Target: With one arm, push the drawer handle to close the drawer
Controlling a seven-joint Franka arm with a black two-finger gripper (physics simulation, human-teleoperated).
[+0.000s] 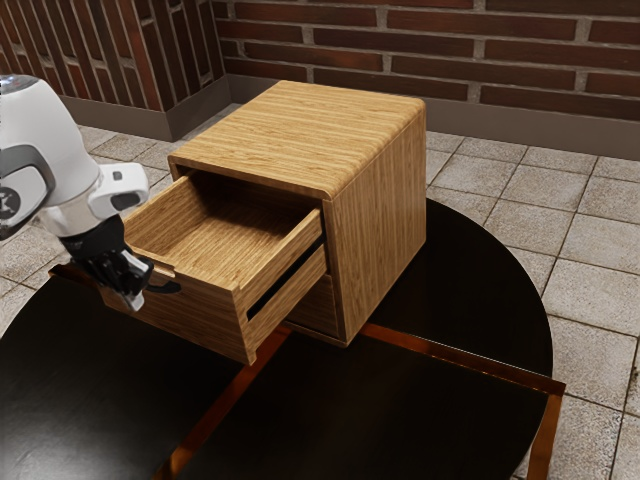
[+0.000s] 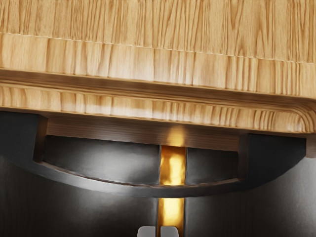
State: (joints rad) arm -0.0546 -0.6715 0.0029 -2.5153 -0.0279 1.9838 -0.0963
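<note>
1. Black and round, the desk (image 1: 440,420) is spreading across the foreground, its rim curving round behind the cabinet (image 1: 300,130) at the exterior view's right.
2. Nearer the desk's rim at the exterior view's left, the drawer (image 1: 200,325) is standing well out of the cabinet, its front facing away from the body.
3. Just outside that front, the tool (image 2: 158,231) is pointing downward; it is looking narrow, fingertips almost meeting, nothing showing between them.
4. The handle (image 2: 133,190) is bowing outward from the drawer front, its long axis running along the front's width, so it is lying crosswise to the push. It is sitting between the tool and the cabinet: the coming move is probably calling for a straight press inward, toward the exterior view's upper right. With only one arm (image 1: 62,130) working, no choice of side is arising. A push too near one end might be risking a slip or a skewed drawer.
5. In the exterior view the tool is covering part of the handle; whether they are touching, I am not able to tell. The arm is being cut off at that view's left edge.
6. Beyond, pale floor tiles (image 1: 580,280) are running back to a brick wall (image 1: 450,50).
</note>
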